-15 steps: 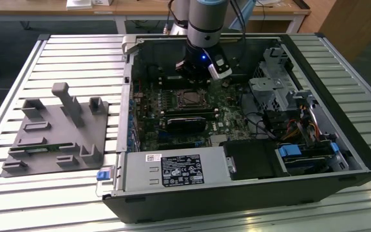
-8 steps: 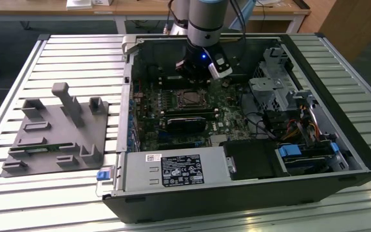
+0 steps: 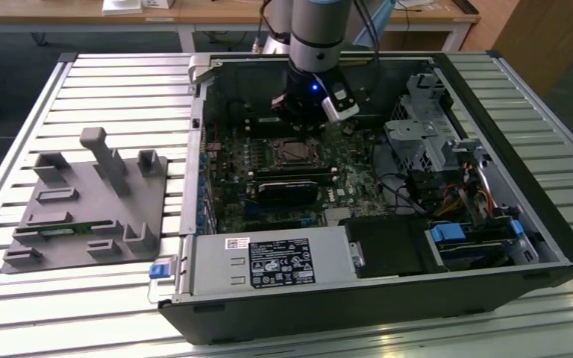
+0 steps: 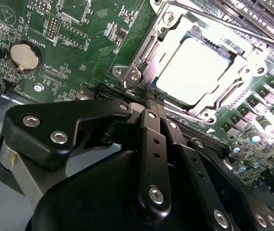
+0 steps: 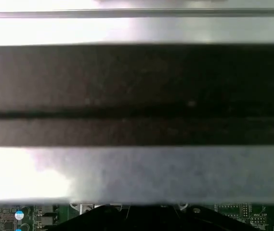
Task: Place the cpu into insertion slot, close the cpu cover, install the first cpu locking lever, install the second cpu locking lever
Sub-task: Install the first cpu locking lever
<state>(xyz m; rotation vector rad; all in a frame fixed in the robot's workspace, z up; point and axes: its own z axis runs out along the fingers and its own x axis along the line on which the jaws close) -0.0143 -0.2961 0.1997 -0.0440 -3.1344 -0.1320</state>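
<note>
- A grey moulded fixture tray with upright posts rests on the slatted metal surface, toward the exterior view's left and close beside the computer.
- A small green circuit strip lies in one of the tray's recesses.
- An open black computer case lies on its side toward the exterior view's right of the tray, with the green motherboard exposed inside.
- A labelled silver power supply sits along the case's near edge.
- The robot arm reaches down into the case from above; the tool hangs just above the board, at the far edge of the socket area.
- In the second wrist view, a round coin battery sits on the board, well apart from the socket.
- In that same view the tool has its two black fingers pressed together with nothing between them, their tips just beside a corner of the socket.
- The cpu, pale and brightly lit, lies seated in the insertion slot.
- The cpu cover lies down flat around the chip, the chip's top showing through its window.
- A thin metal locking lever runs along the far side of the cover.
- Drive cages and bundled cables fill the case toward the exterior view's right, with a blue-tabbed bay near the front corner.
</note>
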